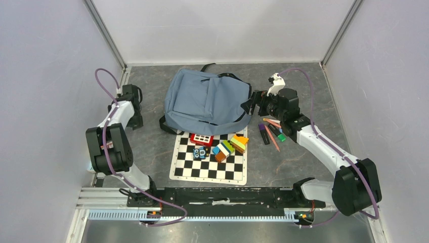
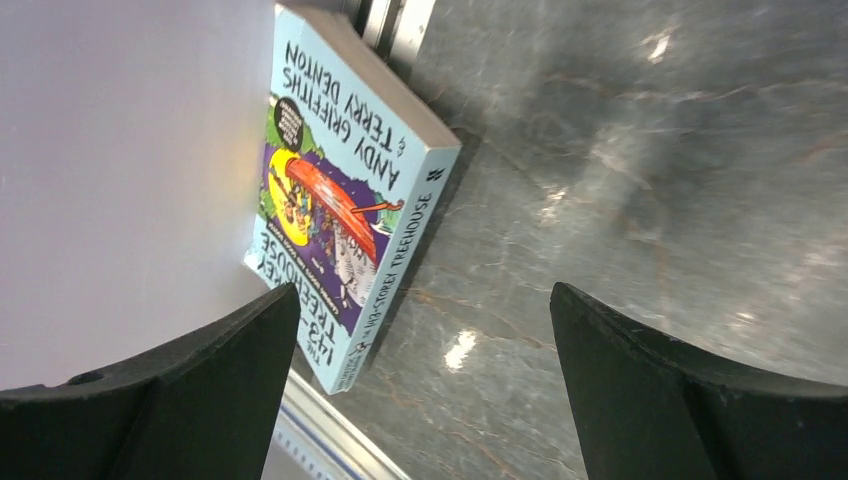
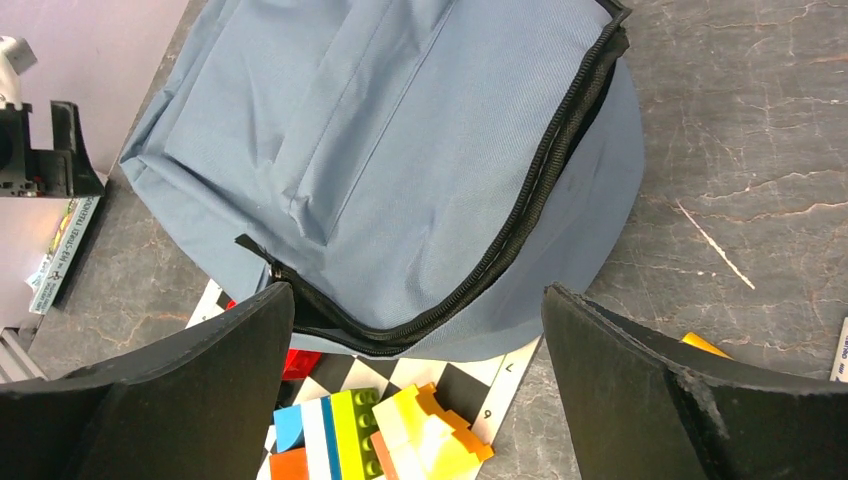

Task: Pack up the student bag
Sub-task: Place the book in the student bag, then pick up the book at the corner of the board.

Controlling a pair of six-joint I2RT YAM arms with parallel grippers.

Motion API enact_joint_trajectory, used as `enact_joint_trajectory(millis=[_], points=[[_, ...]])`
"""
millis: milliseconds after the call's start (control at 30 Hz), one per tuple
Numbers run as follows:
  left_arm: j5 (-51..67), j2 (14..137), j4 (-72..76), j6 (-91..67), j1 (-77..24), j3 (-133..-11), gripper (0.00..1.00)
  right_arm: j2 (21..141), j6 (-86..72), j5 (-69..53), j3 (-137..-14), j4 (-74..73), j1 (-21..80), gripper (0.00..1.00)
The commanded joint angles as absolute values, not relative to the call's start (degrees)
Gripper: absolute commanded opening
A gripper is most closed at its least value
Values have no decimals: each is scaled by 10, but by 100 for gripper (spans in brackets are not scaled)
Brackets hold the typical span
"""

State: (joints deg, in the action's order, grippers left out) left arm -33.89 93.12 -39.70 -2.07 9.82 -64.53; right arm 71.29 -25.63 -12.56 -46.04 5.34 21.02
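From the top view we see the student bag (image 1: 207, 101), dusty blue, lying flat at the far middle of the table (image 1: 293, 167). Its near edge overlaps the chessboard (image 1: 210, 169). On the board's far squares sit coloured bricks (image 1: 230, 146) and a red block (image 1: 201, 139), and markers (image 1: 273, 132) lie to the right.

Only the left wrist view shows a pale blue paperback (image 2: 345, 200) clearly. It lies flat, just beside the left wall. The left end effector (image 2: 422, 300) hangs over the bare table near it, released, with nothing between its fingers.

The right wrist view gives the bag's black zip (image 3: 540, 190) up close, curving along the near right edge. The right end effector (image 3: 418, 295) hovers above that edge, also released and empty.

The table is dark grey with marbled veins. Plain pale walls (image 1: 45, 76) close in the left, far and right sides. We cannot see inside the bag.
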Motion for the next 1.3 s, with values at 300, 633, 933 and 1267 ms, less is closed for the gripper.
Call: enact_joint_trajectory(millis=[300,633,933,1267], points=[[-402,1021,-359,-11,173,-642,92,724,-270,-170,-492,64,200,98],[-378,1053,-363,-31,224,-651,78,752,-281,-199,-515,77,200,98],[-428,1016,-336,-49,236,-639,54,758,-283,-204,-519,80,200,98],[-428,1018,-333,-65,254,-640,56,761,-284,-207,-513,81,200,98]])
